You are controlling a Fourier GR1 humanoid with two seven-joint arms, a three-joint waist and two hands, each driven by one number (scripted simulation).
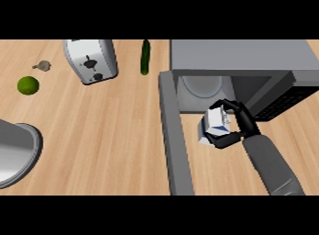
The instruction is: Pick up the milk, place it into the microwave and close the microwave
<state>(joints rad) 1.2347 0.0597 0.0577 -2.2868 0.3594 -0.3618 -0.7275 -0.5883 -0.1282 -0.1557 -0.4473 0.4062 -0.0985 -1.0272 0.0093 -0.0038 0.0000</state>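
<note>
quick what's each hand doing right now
left hand: not in view
right hand: closed around the milk carton, in front of the open microwave

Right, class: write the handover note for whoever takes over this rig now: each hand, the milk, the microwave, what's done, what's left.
Left hand: not in view.
Right hand: fingers curled round the milk, holding it just in front of the microwave opening.
Microwave door: swung wide open, on the hand's left.
Done: milk picked up and at the microwave.
Left: set the milk inside, let go, pull the hand out, close the door.
</note>
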